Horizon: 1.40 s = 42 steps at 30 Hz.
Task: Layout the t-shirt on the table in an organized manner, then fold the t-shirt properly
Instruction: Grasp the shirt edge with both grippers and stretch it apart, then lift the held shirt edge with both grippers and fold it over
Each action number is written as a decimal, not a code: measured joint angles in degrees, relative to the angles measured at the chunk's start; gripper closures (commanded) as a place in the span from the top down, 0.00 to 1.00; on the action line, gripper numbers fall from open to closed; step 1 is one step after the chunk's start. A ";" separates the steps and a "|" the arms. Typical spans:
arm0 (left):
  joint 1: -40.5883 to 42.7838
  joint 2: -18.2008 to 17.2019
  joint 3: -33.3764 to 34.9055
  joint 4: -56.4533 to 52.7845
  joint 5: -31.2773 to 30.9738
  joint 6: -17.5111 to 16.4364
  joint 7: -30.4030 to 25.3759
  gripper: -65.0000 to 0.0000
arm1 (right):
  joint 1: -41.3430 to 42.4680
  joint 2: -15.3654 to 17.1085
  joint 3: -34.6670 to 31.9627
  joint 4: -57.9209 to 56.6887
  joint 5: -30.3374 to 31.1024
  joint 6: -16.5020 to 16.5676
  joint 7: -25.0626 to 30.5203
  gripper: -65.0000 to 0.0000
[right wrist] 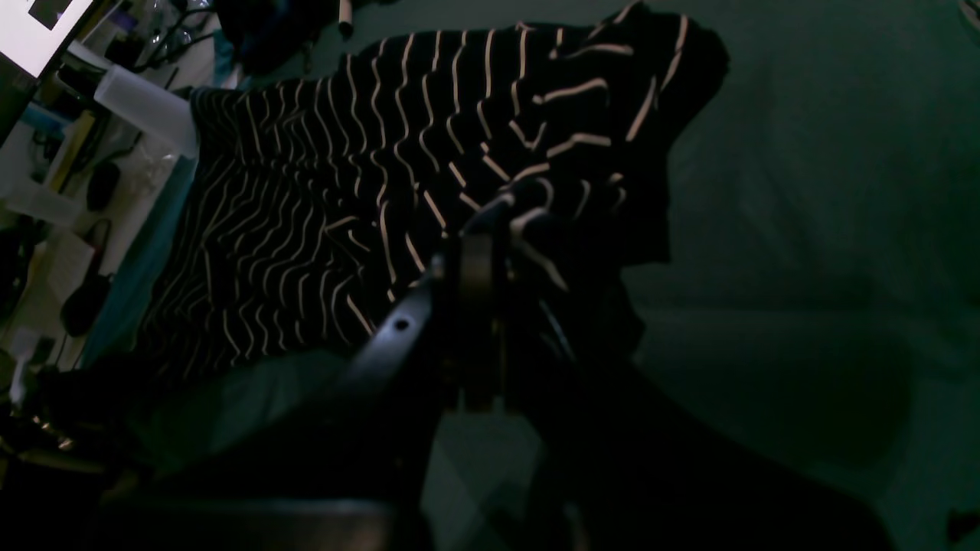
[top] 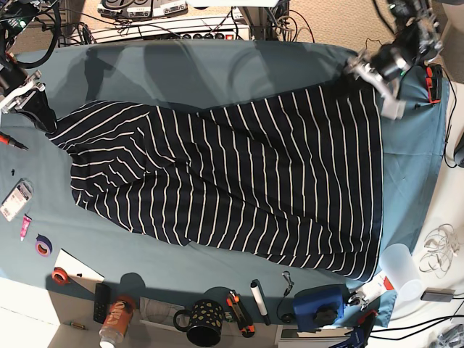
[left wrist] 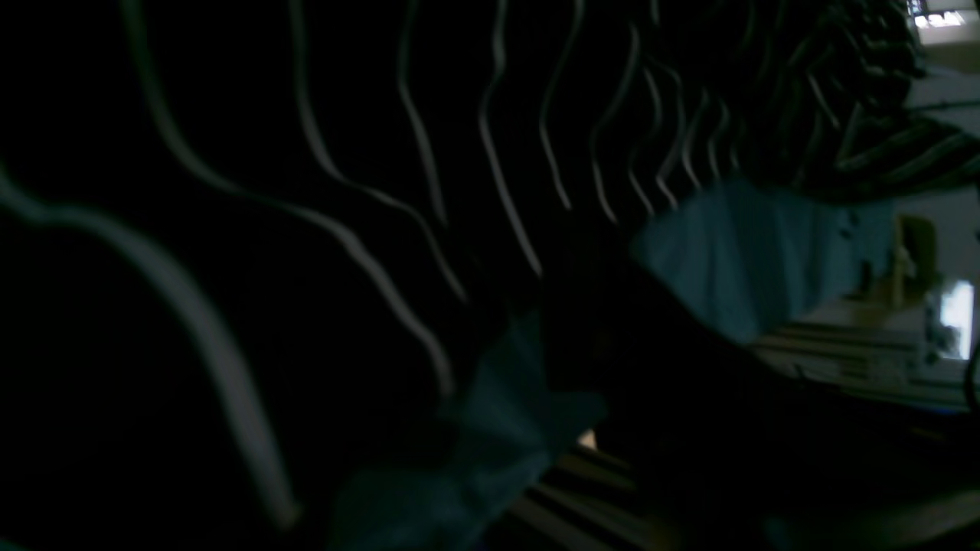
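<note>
T-shirt: you see the t-shirt spread across the table, from the left edge to near the right edge, with its hem side running along the right side.
Table: the teal cloth shows bare along the far edge and in a strip at the near edge.
Right gripper: the right gripper is at the left edge of the table; in the right wrist view its jaws are together and clamped on a bunched fold of the t-shirt.
Left gripper: the left gripper is at the far right corner of the table, just at the corner of the shirt. The left wrist view is very dark and filled by striped fabric, so you cannot tell if these jaws are apart or pinching the cloth.
Near edge: a spotted mug, an orange can and a white marker stand or lie there, apart from the shirt.
</note>
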 measured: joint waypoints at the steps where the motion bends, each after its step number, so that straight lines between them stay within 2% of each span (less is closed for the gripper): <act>1: -0.20 0.20 -0.09 0.00 0.28 0.52 -0.17 0.29 | 0.00 0.00 0.00 0.00 -0.02 0.00 0.00 0.00; 6: -0.31 0.59 -2.49 -0.17 0.61 0.61 0.90 0.17 | 0.00 0.00 0.00 0.00 0.00 0.00 0.00 0.00; 9: -0.24 0.57 -5.77 -0.42 0.39 1.22 1.97 0.02 | 0.00 0.00 0.00 0.00 -0.02 0.00 0.00 0.00; 10: -0.15 0.57 -7.04 -0.68 -0.02 1.55 2.21 0.00 | 0.00 0.00 0.00 0.00 0.00 0.00 0.00 0.00; 12: 0.09 0.57 -9.53 -0.72 -1.11 1.66 3.39 0.00 | 0.00 0.00 0.00 0.00 0.00 0.00 0.00 0.00; 17: 0.35 0.59 -15.93 0.52 -4.76 -1.25 12.66 0.00 | -2.54 0.00 0.00 0.42 0.00 -0.04 0.15 0.00; 19: 0.46 0.59 -18.82 0.98 -8.11 -2.21 13.99 0.00 | -5.01 0.02 0.00 1.40 0.04 -0.02 0.02 0.00; 23: 0.37 0.04 -22.01 1.25 -9.75 -3.32 14.49 0.00 | -9.92 0.07 0.00 2.78 0.20 0.00 0.17 0.00; 29: 1.55 -1.75 -22.29 1.25 -10.99 -3.32 15.34 0.00 | -16.15 0.11 0.00 2.91 0.31 -0.02 0.22 0.00; 42: 5.05 -8.57 -27.12 1.29 -11.96 -3.56 17.70 0.00 | -27.67 1.11 -0.24 3.02 0.87 0.00 0.20 0.00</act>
